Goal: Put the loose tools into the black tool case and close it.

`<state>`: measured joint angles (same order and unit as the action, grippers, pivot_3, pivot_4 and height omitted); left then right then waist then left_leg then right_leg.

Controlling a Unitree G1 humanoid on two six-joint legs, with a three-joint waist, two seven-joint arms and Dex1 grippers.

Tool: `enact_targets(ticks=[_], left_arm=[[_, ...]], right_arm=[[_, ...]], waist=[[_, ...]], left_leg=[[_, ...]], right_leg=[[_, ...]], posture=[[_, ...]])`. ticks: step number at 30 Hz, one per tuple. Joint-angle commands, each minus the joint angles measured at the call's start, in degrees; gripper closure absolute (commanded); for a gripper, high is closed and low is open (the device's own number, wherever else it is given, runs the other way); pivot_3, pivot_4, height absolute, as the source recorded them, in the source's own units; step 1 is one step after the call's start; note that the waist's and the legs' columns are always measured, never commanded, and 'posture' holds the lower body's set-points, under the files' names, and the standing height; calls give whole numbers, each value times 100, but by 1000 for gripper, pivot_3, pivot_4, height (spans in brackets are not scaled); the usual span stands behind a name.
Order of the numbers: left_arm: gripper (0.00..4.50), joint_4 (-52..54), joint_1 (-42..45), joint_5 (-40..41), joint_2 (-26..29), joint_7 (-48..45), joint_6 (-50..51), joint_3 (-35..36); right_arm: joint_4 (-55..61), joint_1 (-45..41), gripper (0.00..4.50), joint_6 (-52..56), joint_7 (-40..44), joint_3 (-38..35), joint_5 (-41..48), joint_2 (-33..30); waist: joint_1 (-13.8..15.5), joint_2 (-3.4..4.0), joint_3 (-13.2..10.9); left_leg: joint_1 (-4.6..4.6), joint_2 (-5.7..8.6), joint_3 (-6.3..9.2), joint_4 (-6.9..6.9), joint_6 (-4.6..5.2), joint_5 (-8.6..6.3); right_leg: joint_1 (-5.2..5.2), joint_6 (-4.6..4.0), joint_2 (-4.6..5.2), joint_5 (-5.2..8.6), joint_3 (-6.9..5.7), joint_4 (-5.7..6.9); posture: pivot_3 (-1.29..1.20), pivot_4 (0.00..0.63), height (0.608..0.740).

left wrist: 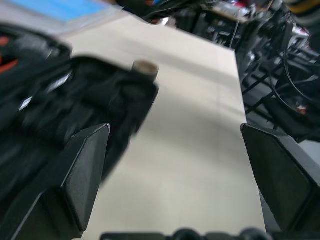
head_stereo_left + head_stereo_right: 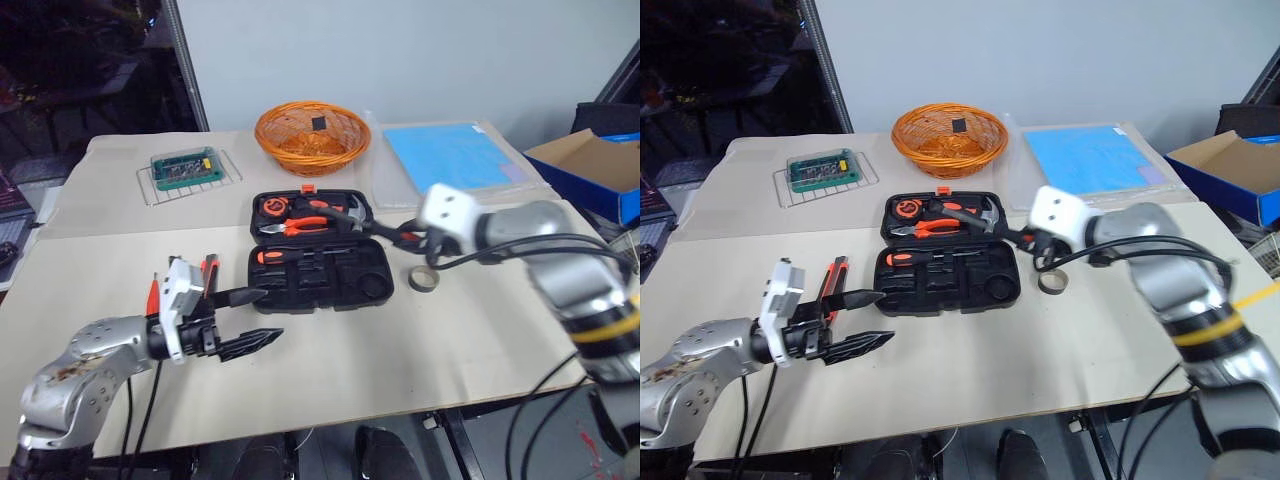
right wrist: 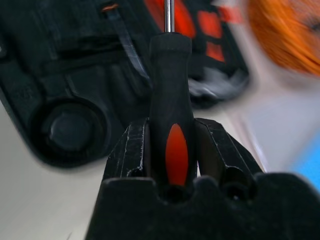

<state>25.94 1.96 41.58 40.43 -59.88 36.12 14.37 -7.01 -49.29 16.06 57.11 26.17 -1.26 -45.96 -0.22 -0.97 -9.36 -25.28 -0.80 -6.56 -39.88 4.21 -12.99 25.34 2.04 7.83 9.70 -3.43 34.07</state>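
The black tool case (image 2: pixel 375 262) lies open in the middle of the table, with pliers, a hammer and a tape measure in its far half. My right gripper (image 3: pixel 172 132) is shut on the black-and-orange handle of a long screwdriver (image 3: pixel 171 75), held just above the case's right edge (image 2: pixel 385 232). A small greyish tape ring (image 2: pixel 424 279) lies on the table right of the case. My left gripper (image 2: pixel 272 315) stands open and empty left of the case's near corner. An orange-and-black utility knife (image 2: pixel 831 284) lies just behind the left gripper, partly hidden by it.
At the back of the table stand an orange wicker basket (image 2: pixel 312 135) and a green box of bits (image 2: pixel 186 168) on a wire rack. A blue sheet (image 2: pixel 455 157) lies at the back right. An open cardboard box (image 2: pixel 595 165) sits beyond the right edge.
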Motion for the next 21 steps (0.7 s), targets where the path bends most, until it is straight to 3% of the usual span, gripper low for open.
enact_targets(ticks=[1, 8, 21], left_arm=[[0, -24, 0, 1, 89, -90, -314, 129], [0, 114, -96, 49, 57, 21, -400, 109], [0, 12, -80, -129, 111, 30, -575, -1]], right_arm=[[-908, -499, 3539, -995, 228, 246, -661, 218], [-2096, -791, 3539, -1867, 406, 482, -1251, 791], [-2566, -900, 3540, -1535, 472, 302, -1567, 1720]], waist=[[38, 0, 0], [-21, -4, -2], [-177, -11, 3]], left_leg=[[-8, 3, -3, 0, 1, 2], [-19, -4, -6, 8, -30, 43], [30, -26, 3, 15, -63, 14]], right_leg=[[1, -3, 4, -2, 0, -2], [-7, 3, -5, -4, -8, 0], [-21, -28, -30, 11, -7, 48]], posture=[[0, 150, 740], [0, 150, 740], [0, 150, 740]])
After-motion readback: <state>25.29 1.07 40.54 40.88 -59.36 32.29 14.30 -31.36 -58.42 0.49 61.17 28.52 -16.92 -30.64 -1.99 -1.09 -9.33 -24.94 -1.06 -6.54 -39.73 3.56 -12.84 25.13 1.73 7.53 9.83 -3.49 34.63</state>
